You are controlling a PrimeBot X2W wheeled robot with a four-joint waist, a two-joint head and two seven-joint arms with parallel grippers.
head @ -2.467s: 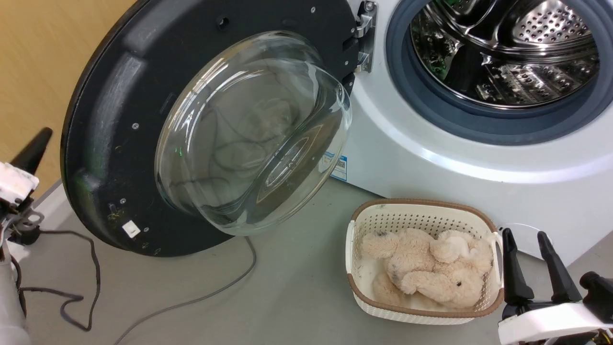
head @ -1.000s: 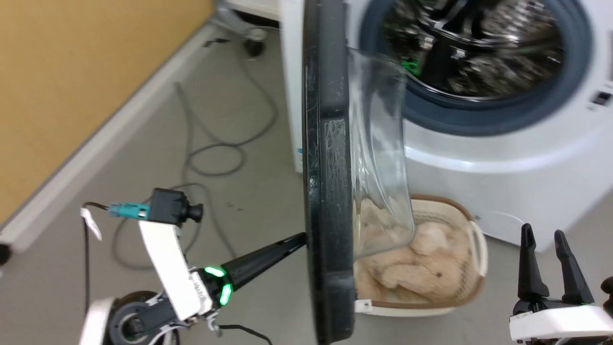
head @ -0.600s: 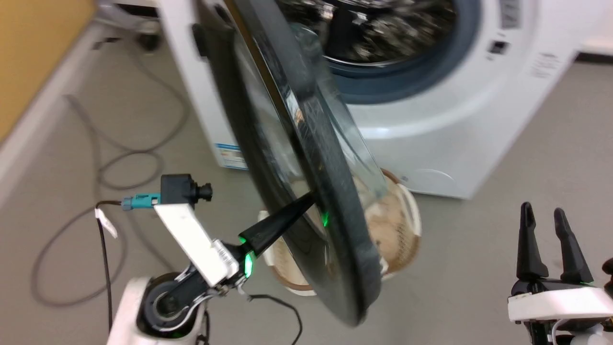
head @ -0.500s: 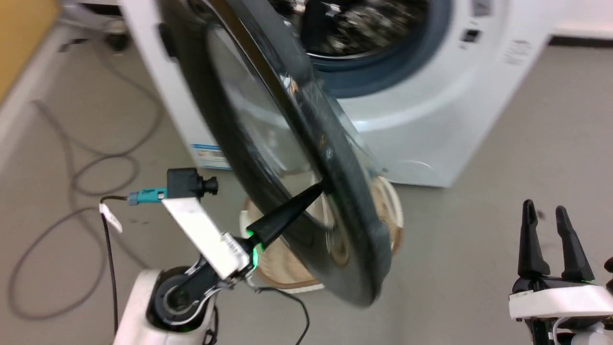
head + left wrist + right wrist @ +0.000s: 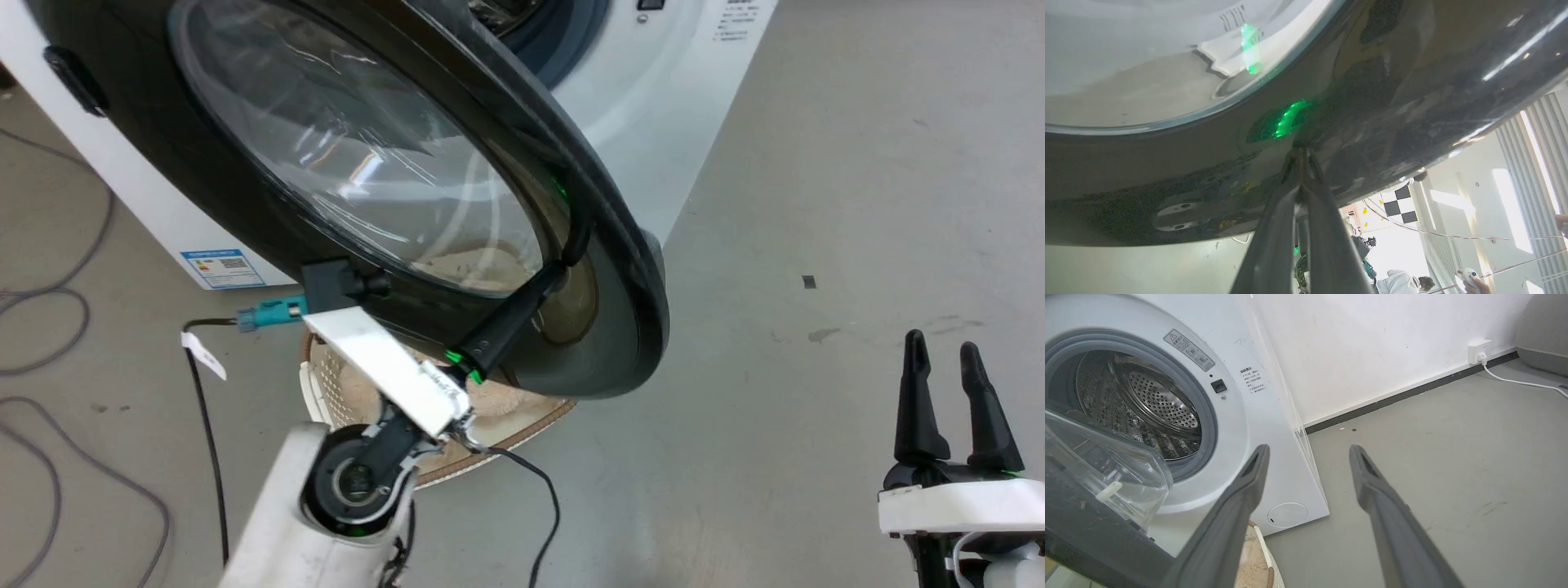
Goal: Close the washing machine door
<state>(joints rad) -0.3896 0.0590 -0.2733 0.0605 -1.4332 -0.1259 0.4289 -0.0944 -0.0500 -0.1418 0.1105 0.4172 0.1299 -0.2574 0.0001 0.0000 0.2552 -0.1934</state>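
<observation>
Landmark: the washing machine [image 5: 645, 106], a white front-loader on a grey floor.

1. The washing machine door [image 5: 351, 155] is partly open. It is swung across the machine's front, outer face outward, with its free edge standing off the front panel. From the right wrist, the clear glass bowl sits in front of the drum mouth without entering it, and the steel drum and grey gasket show past it.

2. The left hand [image 5: 562, 268] is in front of the machine, against the door's outer face. Its two fingers are pressed together, pinching nothing. From the left wrist, the tips touch the glossy black frame just outside the window, near the free edge.

3. The right hand [image 5: 940, 343] is well clear of the machine, over bare floor off its front corner. Its fingers are spread and empty.

4. A cream basket [image 5: 322, 380] stands on the floor in front of the machine, beneath the door.
</observation>
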